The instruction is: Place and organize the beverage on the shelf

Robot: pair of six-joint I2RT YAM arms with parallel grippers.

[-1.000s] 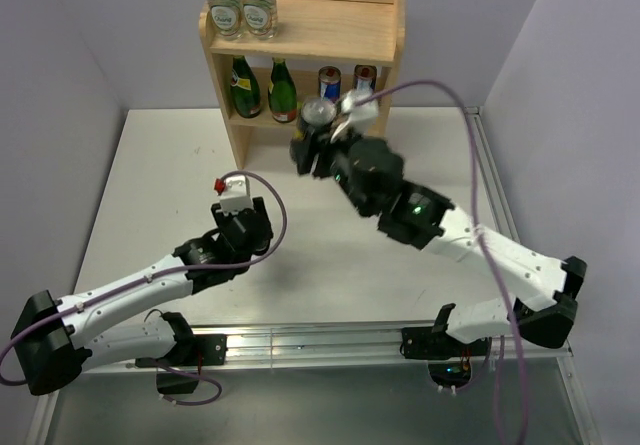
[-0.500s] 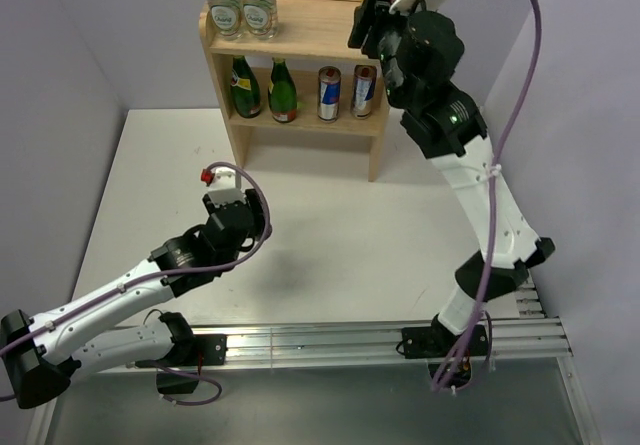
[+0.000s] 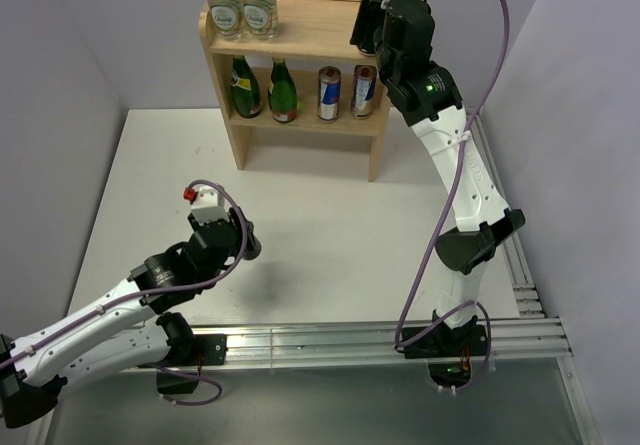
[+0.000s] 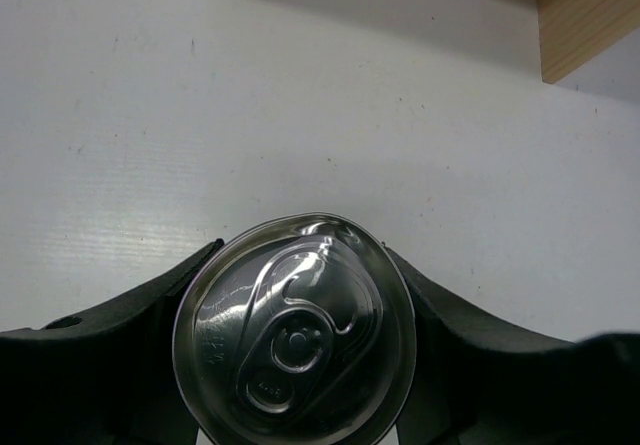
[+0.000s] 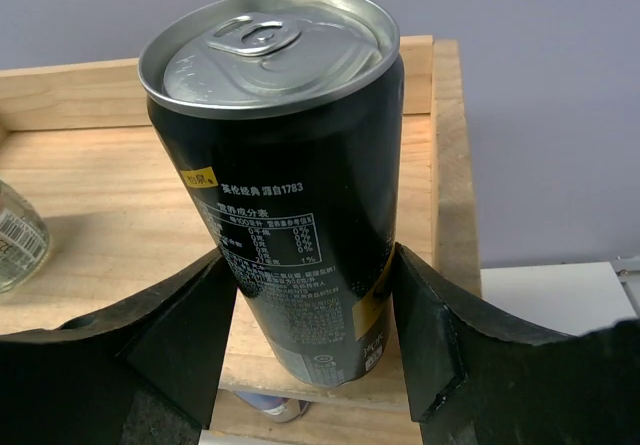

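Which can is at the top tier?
The black can in the right gripper, at the top board; two cans stand on the lower tier, another can fills the left gripper.

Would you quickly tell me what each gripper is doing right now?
The left gripper is shut on a silver-top can.
The right gripper is shut on a black can.

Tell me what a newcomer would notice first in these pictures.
High up, the right gripper is shut on a black can at the right end of the shelf, over its top board. Low over the white table, the left gripper clamps a second can, seen from its silver top. Two clear bottles stand at the top board's left end.
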